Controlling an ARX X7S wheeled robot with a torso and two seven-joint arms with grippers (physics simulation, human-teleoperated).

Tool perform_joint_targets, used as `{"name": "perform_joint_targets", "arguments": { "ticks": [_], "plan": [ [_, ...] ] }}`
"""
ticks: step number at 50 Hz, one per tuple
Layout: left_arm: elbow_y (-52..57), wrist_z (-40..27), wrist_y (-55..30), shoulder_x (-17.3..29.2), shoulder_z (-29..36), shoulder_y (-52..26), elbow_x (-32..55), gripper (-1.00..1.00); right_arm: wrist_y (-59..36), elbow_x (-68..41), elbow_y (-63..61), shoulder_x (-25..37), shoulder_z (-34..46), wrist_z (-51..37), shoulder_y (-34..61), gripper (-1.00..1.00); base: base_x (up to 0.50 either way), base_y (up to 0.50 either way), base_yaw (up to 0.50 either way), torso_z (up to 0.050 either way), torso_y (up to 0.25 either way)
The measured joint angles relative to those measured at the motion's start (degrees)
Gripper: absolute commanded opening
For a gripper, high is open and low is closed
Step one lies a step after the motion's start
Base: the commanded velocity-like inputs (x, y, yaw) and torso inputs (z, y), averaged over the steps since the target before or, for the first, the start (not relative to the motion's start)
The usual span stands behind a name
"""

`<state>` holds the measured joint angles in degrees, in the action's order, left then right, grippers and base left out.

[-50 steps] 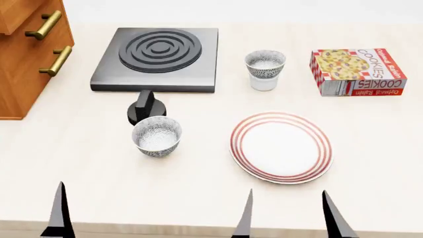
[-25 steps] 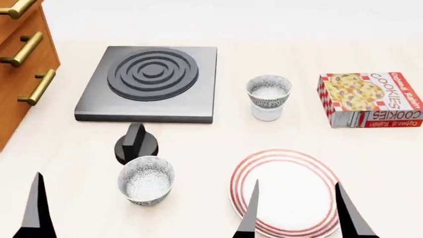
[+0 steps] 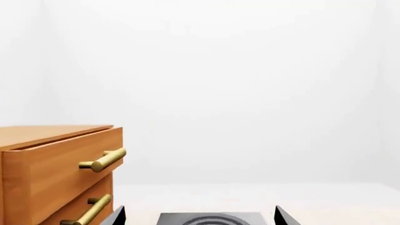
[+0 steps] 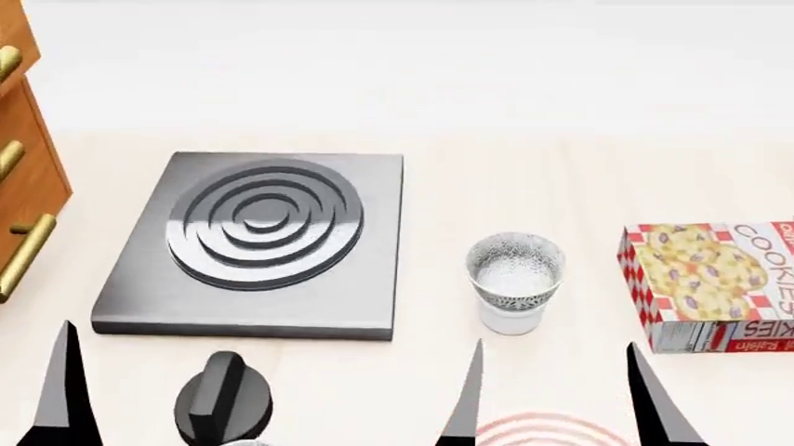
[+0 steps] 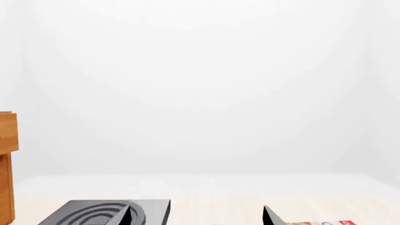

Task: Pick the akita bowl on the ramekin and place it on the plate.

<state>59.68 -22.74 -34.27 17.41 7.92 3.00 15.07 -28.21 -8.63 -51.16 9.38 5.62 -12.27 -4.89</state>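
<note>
The akita bowl [image 4: 515, 268], speckled grey-black with a whitish inside, sits upright on the white ramekin [image 4: 511, 320] at the centre right of the head view. Only the far red-ringed edge of the plate [image 4: 546, 431] shows at the bottom. My right gripper [image 4: 555, 348] is open on the near side of the bowl, above the plate's edge, and holds nothing. In its wrist view the right gripper [image 5: 196, 212] points over the counter. My left gripper [image 3: 198, 212] is open and empty, facing the stove; one of its fingers [image 4: 62, 390] shows low on the left.
A grey stove plate [image 4: 260, 237] with raised rings lies left of the bowl, and its black knob [image 4: 223, 404] is in front of it. A cookies box [image 4: 713, 297] lies to the right. A wooden drawer cabinet [image 4: 19, 186] with brass handles stands at the left edge.
The head view has tilted up: everything has slid down the frame. The plate is nearly out at the bottom and the second speckled bowl shows only its rim there. Both grippers stay open.
</note>
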Motion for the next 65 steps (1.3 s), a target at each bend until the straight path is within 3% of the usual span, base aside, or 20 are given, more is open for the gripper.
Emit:
{"name": "perform_joint_targets", "arguments": {
  "ticks": [8,25,50,65],
  "plan": [
    [-0.15,-3.13,0.67,2.6,1.1,-0.69,2.67,1.0,0.5,-0.43,0.2,0.34,0.26,-0.29,0.02,1.0,0.47,0.0,0.0,0.05,0.0],
    [-0.38,-7.12,2.4,5.94,2.86,-1.26,5.44,1.0,2.66,-0.63,0.65,1.33,1.09,-0.62,-0.48,1.0,0.0,0.0,0.0,0.05,0.0],
    [-0.65,-9.95,5.92,9.04,4.61,-1.02,5.84,1.0,2.86,-1.35,0.67,2.5,2.11,-1.4,-0.42,1.0,0.0,0.0,0.0,0.019,0.0],
    [-0.43,-11.91,6.79,10.87,6.22,-1.29,4.99,1.0,3.2,-1.62,0.83,3.12,2.52,-1.95,-0.5,1.0,0.0,0.0,0.0,0.0,-0.242]
  ]
}}
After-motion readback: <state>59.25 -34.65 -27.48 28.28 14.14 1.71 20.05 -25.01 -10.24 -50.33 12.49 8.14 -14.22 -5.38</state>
